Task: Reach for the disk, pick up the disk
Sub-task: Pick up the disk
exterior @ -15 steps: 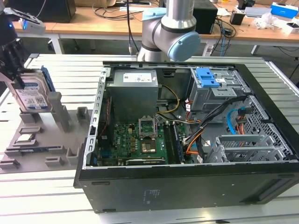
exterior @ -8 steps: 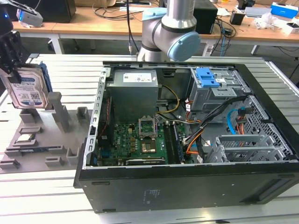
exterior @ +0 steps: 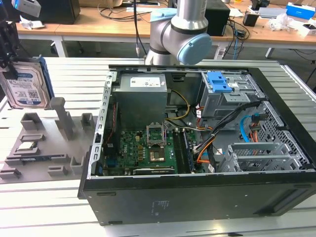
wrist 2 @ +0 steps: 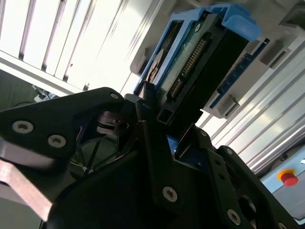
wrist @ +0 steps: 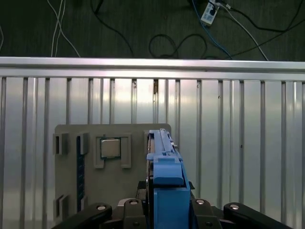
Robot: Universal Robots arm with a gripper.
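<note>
Above the grey tray (exterior: 47, 143), the end effector (wrist 2: 164, 119) is clamped on the upright disk (exterior: 24, 88).

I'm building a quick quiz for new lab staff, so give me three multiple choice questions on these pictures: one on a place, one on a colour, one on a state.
1. Where is the hard drive in the exterior view?
A. Inside the computer case
B. At the exterior view's left, upright over the grey tray
C. On the wooden desk behind

2. What colour is the frame around the drive?
A. Red
B. Blue
C. Yellow

3. What state is the claw in?
A. Shut on the drive
B. Open, far from the drive
C. Shut on a cable

Answers: 1 B, the drive stands upright over the tray; 2 B, blue plastic edges it in both wrist views; 3 A, its fingers clamp the drive's edge in the second wrist view.
</note>
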